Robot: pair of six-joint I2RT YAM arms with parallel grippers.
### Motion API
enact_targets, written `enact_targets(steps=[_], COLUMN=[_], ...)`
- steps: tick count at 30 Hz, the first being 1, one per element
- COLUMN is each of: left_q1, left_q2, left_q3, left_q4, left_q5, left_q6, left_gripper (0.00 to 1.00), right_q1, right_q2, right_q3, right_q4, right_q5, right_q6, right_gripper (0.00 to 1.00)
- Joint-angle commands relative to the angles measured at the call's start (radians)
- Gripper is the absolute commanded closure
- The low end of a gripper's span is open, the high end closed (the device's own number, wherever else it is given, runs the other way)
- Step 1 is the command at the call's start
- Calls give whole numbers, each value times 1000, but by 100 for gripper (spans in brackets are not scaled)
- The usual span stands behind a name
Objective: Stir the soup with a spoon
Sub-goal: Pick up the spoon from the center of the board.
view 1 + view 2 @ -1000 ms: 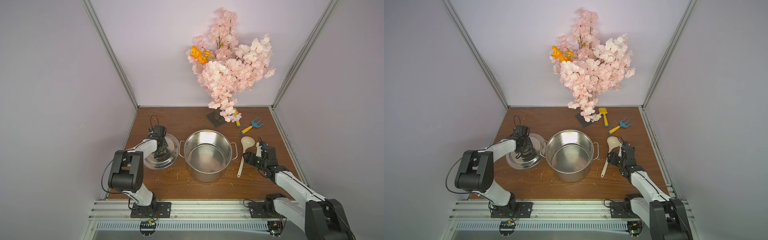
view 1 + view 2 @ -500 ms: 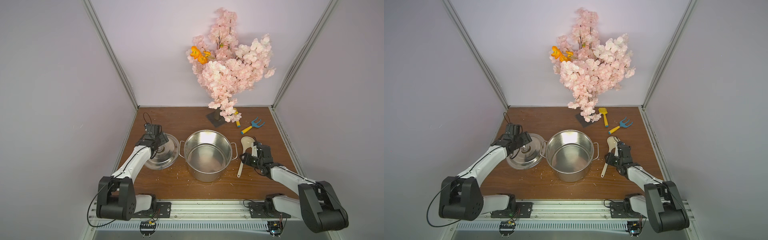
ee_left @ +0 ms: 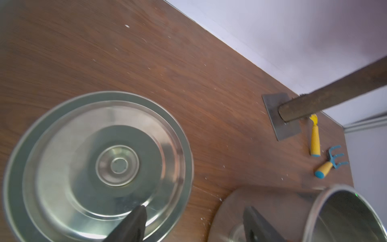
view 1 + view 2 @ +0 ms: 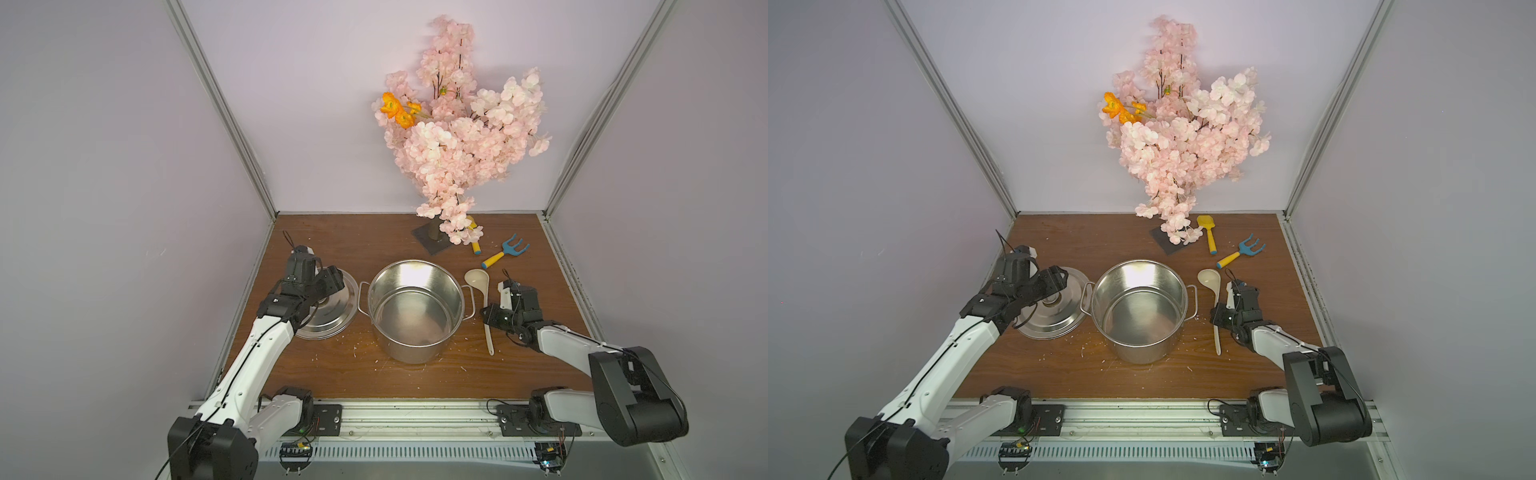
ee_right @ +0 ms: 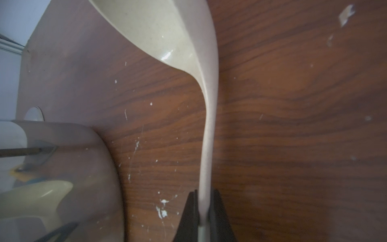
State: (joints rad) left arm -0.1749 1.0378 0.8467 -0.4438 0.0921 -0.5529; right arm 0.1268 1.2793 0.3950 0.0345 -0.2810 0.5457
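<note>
Right gripper (image 4: 487, 321) pinches the spoon (image 4: 477, 277) by its handle in both top views, just beside the pot (image 4: 415, 349) (lid (image 4: 328, 322) off). Left wrist view: left gripper (image 3: 193, 212) hangs spread over the lid's edge. Right wrist view: fingers (image 5: 190, 209) squeeze the handle.

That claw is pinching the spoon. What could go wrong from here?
The right gripper pinches the spoon only at its slim handle, far from the bowl, so it may swivel or slip when lifted. The pot stands close beside it; swinging the spoon over could knock its rim or loop handle.
</note>
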Motion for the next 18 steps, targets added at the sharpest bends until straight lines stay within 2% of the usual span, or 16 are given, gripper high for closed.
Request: enact_targets(steps=[1, 6, 9, 14, 18], left_q1=[-59, -134, -193, -291, -411], left_q2=[-21, -52, -43, -8, 35], left_q3=[50, 135, 225, 353, 407], left_q4=[-34, -43, -70, -89, -86], left_q5=[55, 84, 77, 138, 192], left_q6=[-25, -61, -65, -69, -63], left_gripper=[27, 28, 29, 29, 29], right_q1=[2, -11, -19, -19, -18], right_q2=[-94, -319, -431, -501, -582], right_q3=[24, 97, 176, 287, 274], right_q4=[-80, -208, -273, -262, -107], right_q5=[29, 72, 42, -182, -354], right_q6=[-3, 14, 31, 93, 249], right_gripper=[100, 100, 100, 100, 100])
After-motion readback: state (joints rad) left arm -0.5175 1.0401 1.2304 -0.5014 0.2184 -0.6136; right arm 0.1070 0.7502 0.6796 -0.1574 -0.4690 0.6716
